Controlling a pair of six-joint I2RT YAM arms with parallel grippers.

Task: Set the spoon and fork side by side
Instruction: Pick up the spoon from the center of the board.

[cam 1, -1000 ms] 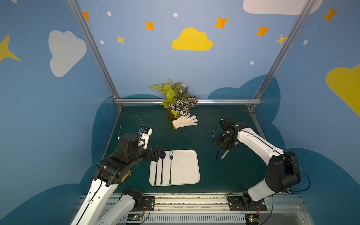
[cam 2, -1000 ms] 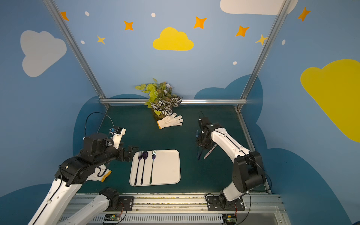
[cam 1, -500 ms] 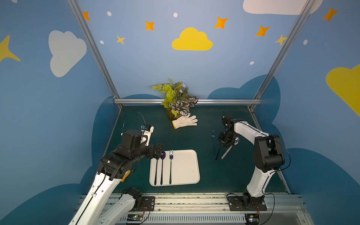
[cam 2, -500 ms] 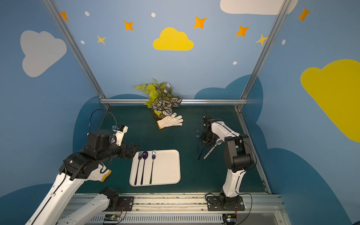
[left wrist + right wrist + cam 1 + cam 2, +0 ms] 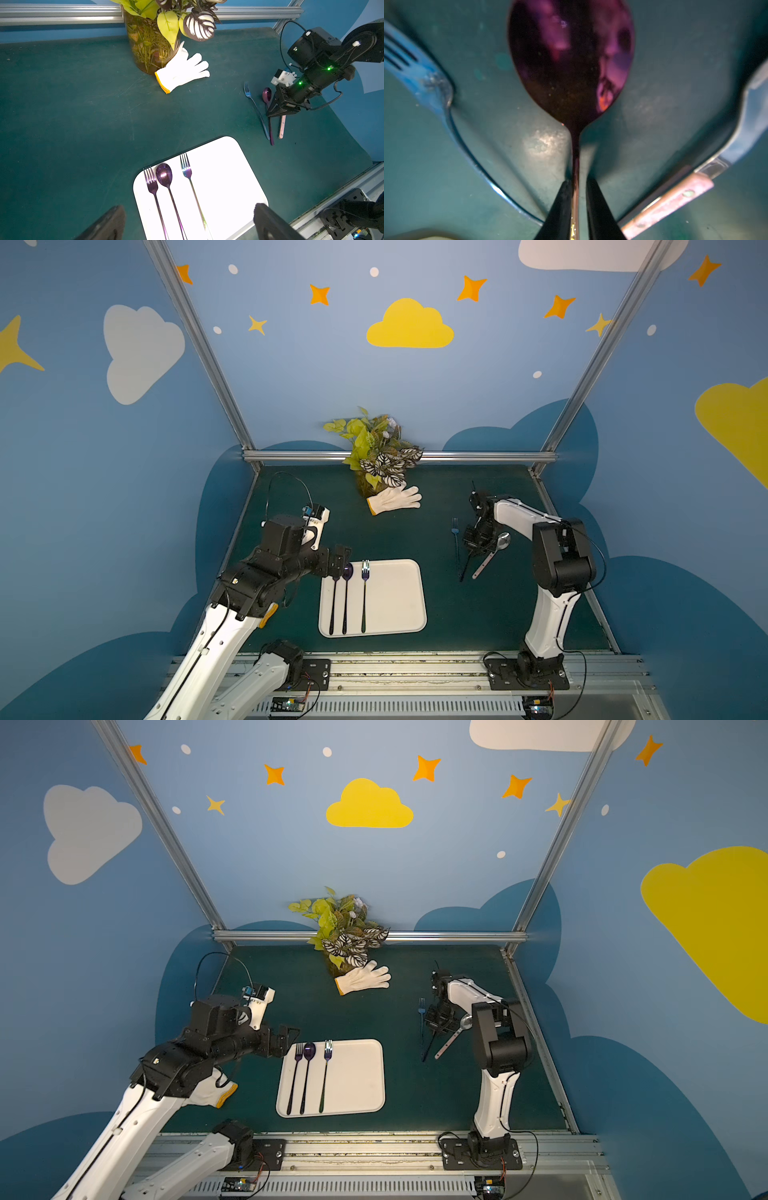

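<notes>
A purple spoon [image 5: 571, 62] lies on the green mat at the right, between a blue fork [image 5: 425, 79] and a silver spoon with a pinkish handle [image 5: 695, 182]. My right gripper [image 5: 576, 182] stands down over the purple spoon's handle. Its jaws are almost shut around the handle, one touching it and a thin gap at the other. The white tray [image 5: 399, 601] holds a purple fork [image 5: 298, 1052], a purple spoon [image 5: 309, 1050] and an iridescent fork [image 5: 328, 1048] in parallel. My left gripper [image 5: 187, 224] hovers wide open and empty at the tray's far left corner.
A glass vase of leaves [image 5: 374, 464] stands at the back rail with a white glove [image 5: 395, 499] against it. Another white glove [image 5: 212, 1094] lies under my left arm. The blue fork [image 5: 456, 539] lies just left of my right gripper [image 5: 473, 545].
My right arm has folded upright and its jaws have narrowed around the purple spoon's handle. My left arm has shifted slightly forward and to the right.
</notes>
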